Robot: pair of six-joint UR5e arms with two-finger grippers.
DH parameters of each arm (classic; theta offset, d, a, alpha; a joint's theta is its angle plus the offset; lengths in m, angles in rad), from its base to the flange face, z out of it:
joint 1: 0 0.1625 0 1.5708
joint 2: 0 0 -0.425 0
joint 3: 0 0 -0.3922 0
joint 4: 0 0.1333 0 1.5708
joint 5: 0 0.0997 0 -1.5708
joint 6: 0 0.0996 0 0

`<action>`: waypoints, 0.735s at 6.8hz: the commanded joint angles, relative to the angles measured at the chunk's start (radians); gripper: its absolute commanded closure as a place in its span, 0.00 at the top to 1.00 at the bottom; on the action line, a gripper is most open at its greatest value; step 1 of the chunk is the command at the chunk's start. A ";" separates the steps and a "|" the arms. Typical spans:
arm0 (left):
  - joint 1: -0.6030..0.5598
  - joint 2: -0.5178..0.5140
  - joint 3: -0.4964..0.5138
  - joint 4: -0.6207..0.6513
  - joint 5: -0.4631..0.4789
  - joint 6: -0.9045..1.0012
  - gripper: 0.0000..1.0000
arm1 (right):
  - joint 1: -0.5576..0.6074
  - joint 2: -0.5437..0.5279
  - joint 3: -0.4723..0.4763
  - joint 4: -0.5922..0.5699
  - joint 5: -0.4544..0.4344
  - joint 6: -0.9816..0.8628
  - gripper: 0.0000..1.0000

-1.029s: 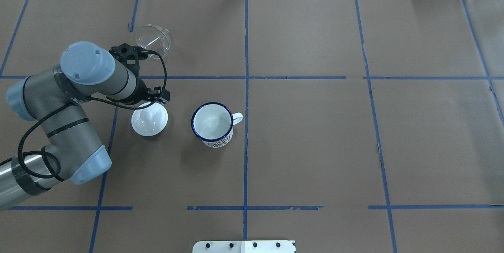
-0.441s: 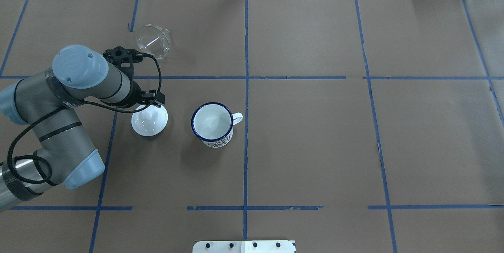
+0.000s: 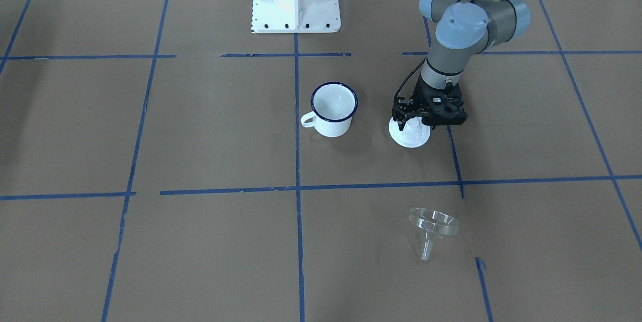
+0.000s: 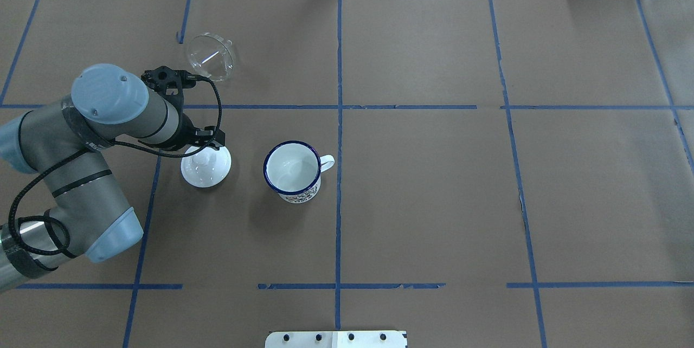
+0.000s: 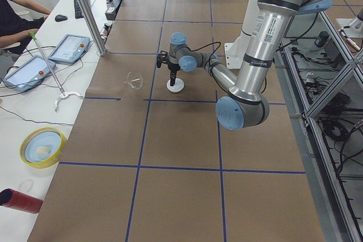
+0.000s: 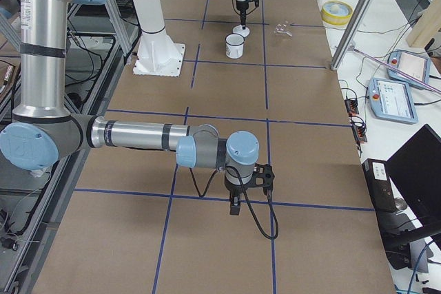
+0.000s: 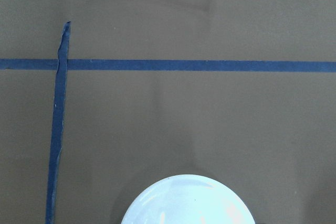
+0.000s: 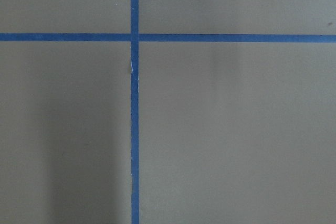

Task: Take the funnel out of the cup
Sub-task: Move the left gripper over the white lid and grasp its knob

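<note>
While the left tool [image 3: 411, 120] hangs low over the white knobbed lid [image 3: 410, 137], the funnel [image 3: 433, 226] lies tipped on its side on the brown surface [image 3: 200, 126]. It is out of the cup [image 3: 333, 110] and well apart from it. A blue tape line [image 3: 351, 186] runs between the funnel on one side and the cup and lid on the other. The funnel's spout points away from the robot's base. The cup stands upright with its handle turned toward the robot's right. The lid sits just beside the cup on the robot's left, not touching it. The left tool's black fingers [image 3: 401, 114] sit close about the lid's knob, but they are wide apart and do not grip it yet. The right tool [image 6: 236, 206] points down at the surface at the robot's right end, near a crossing of tape lines. Its opening cannot be judged from where it shows.
</note>
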 commanded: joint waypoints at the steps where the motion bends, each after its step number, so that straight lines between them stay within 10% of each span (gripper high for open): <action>1: 0.016 0.000 -0.001 0.001 0.000 -0.004 0.82 | 0.000 0.000 0.000 0.000 0.000 0.000 1.00; 5: 0.014 0.002 -0.004 0.001 -0.040 -0.004 0.45 | 0.000 0.000 0.000 0.000 0.000 0.000 1.00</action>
